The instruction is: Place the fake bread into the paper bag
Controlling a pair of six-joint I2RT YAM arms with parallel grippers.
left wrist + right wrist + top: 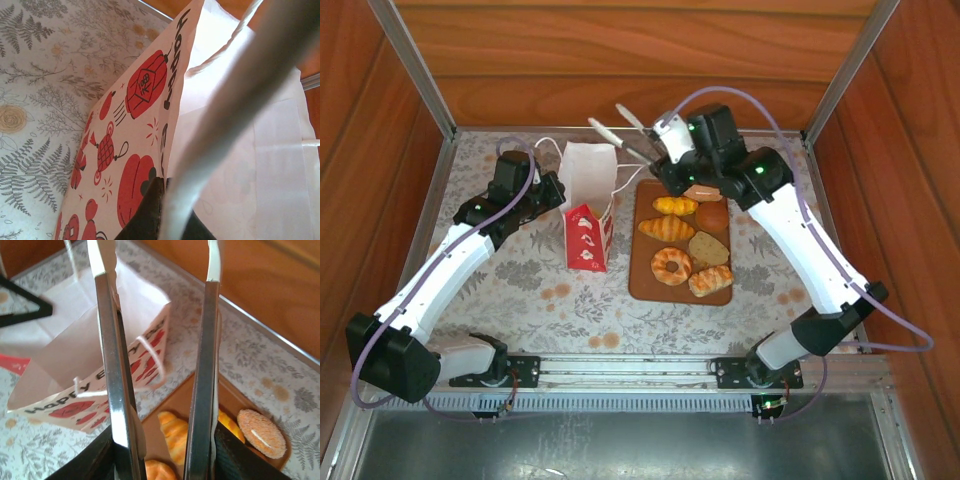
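Paper bag [588, 200] open | left hand [553, 191] grips rim | right hand [607, 116] spread

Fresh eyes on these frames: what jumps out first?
The brown board loaded with fake bread sits right of centre. Beside it on its left stands the paper bag, mouth open, its edge apparently pinched by the left gripper. The right gripper hangs beyond the board's far end, long metal jaws open, empty.

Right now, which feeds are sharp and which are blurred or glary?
Top external view: evenly lit and sharp, paper bag and fake bread clear. Left wrist view: the pale bag handle is a close blur, bag print crisp. Right wrist view: metal fingers soft with sheen, croissant behind them sharper.
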